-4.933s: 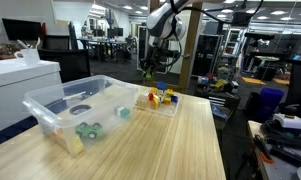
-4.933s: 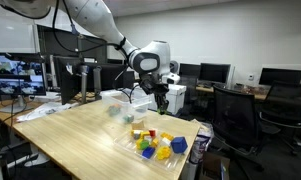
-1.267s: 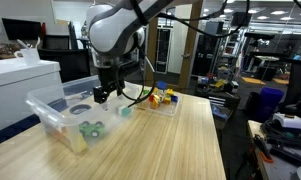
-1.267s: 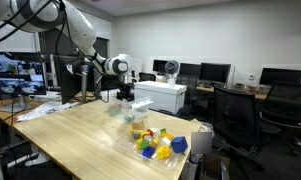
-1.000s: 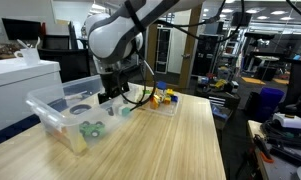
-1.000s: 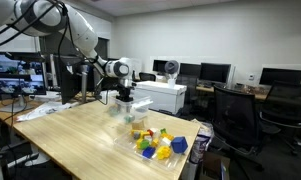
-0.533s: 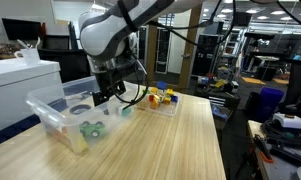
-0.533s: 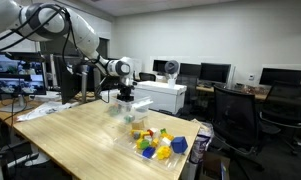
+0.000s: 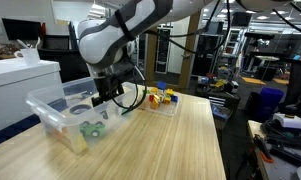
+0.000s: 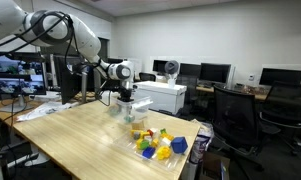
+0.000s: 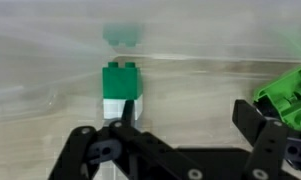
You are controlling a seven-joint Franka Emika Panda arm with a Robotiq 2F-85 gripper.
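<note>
Wide-apart fingers (image 11: 258,130), empty, near green block (image 11: 121,82)

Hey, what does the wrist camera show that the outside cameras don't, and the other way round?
Only the wrist view: the green block close up, partly white, just beyond one fingertip of the open gripper, with a bright green toy by the other fingertip.
Only the exterior views: the whole arm, the wooden table, the tray of coloured blocks and the office behind.
Both: the gripper low in the clear bin.
</note>
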